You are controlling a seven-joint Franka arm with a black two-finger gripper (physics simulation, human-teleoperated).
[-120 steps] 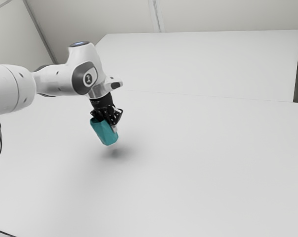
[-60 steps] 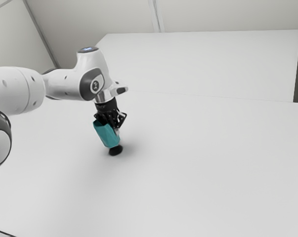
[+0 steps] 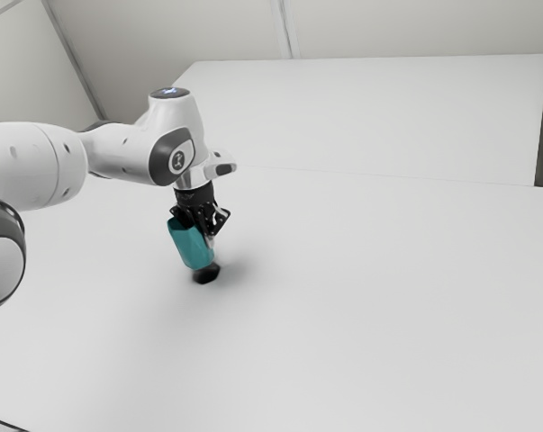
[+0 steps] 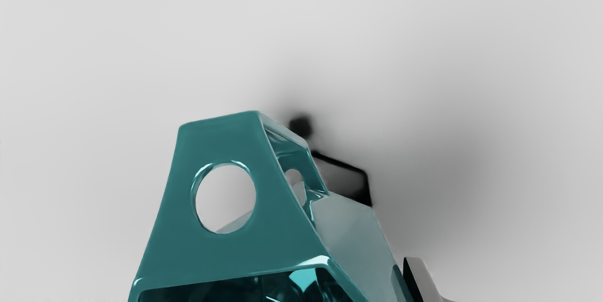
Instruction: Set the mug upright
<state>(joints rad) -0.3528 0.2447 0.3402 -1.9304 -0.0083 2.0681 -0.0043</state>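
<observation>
The mug [image 3: 188, 246] is teal and tilted, held just under the hand [image 3: 203, 231] and low over the white bench [image 3: 343, 297]. In the exterior view its upper end leans toward the view's left, and its lower end points down and toward the view's right. A small, dark shadow [image 3: 205, 275] lies right below that lower end; whether the mug touches the bench there, I cannot tell.

In the wrist view, the mug's open mouth [image 4: 212, 290] is on the side nearest the hand. A flat teal face with a round hole [image 4: 226, 198] runs away from the mouth, and beside it is a paler grey-green side [image 4: 348, 226]. One light grey finger [image 4: 421, 276] stands close beside that side. The hand is closed on the mug, gripping it near its upper end; exactly how far apart the fingers stand, I cannot tell.

The white and black arm [image 3: 113, 148] comes in from the exterior view's left, bends over the bench and points the hand downward. Beyond the bench is a large, pale flat surface [image 3: 361, 108], with a light wall [image 3: 415, 27] behind it.
</observation>
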